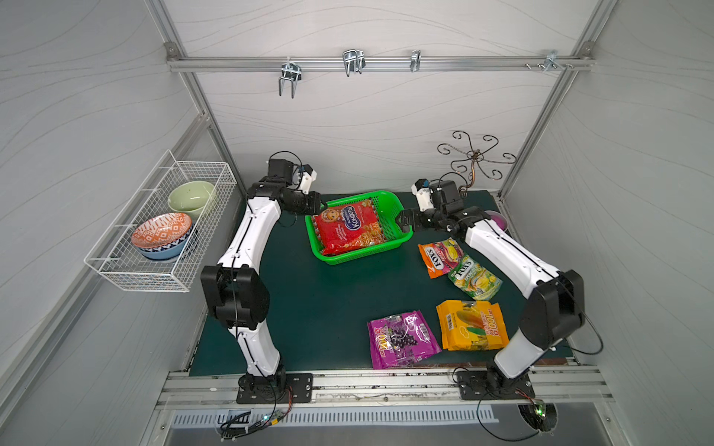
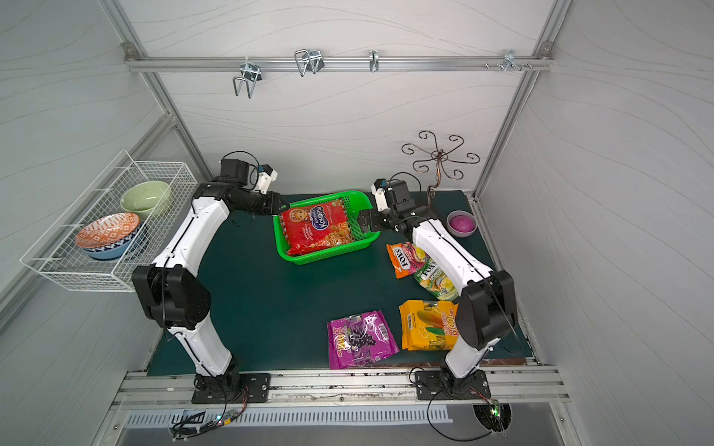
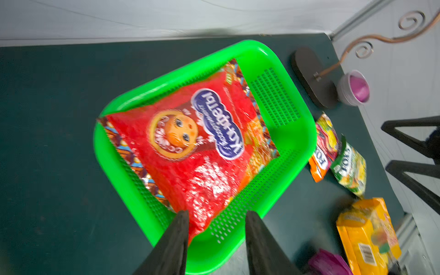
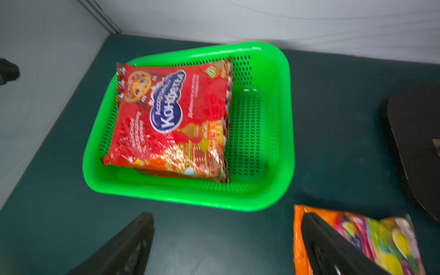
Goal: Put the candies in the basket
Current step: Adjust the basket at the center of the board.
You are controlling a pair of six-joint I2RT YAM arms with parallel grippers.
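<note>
Red bag — inside green basket

In a top view the basket sits mid-frame, my left gripper at its left edge, my right gripper at its right edge, the big bag inside it. Lower right, the first small bag overlaps the second small bag. Below those, the third bag lies left of the fourth bag.

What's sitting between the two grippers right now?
The green basket, holding a red candy bag, lies between the left gripper and the right gripper, as both top views show.
</note>
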